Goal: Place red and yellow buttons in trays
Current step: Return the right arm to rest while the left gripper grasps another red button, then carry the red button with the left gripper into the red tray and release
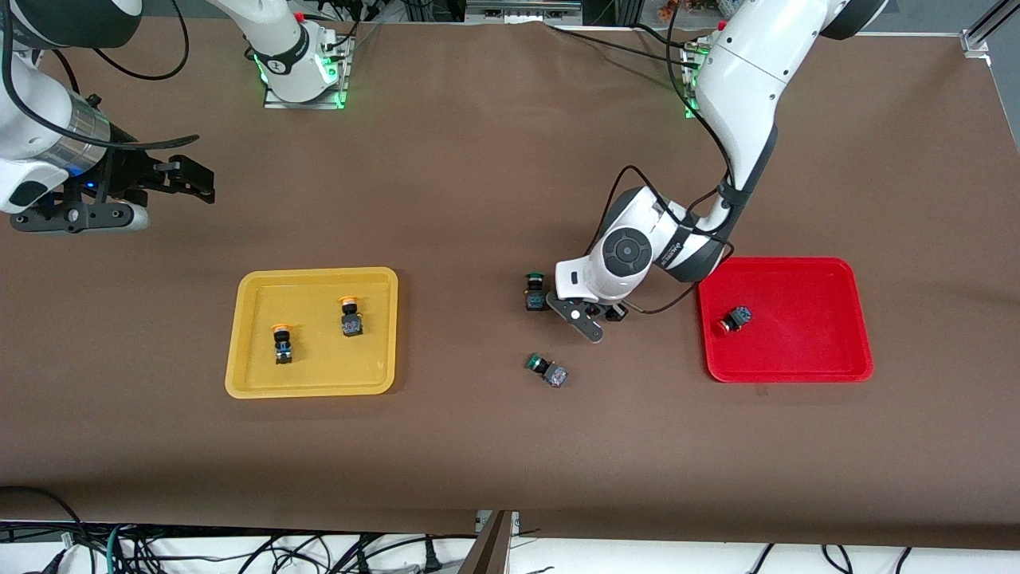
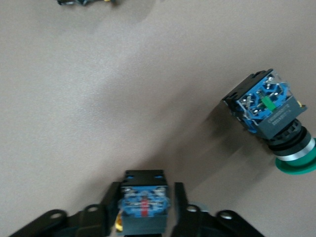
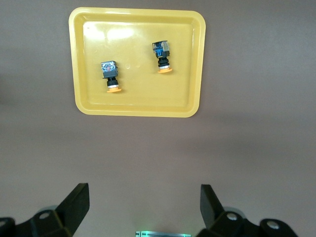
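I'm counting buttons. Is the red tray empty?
No. The red tray holds one red button, lying tipped on its side. The left gripper is closing around another button.

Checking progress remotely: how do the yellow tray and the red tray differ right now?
The yellow tray holds two yellow-capped buttons; the red tray holds one red-capped button. The yellow tray lies toward the right arm's end, the red toward the left arm's. Both share the same shallow rectangular shape.

I can read no words or numbers anywhere, a dark printed strip on the blocky body of the green-capped push-button switch (image 2: 274,114), its lettering too fine for me to make out
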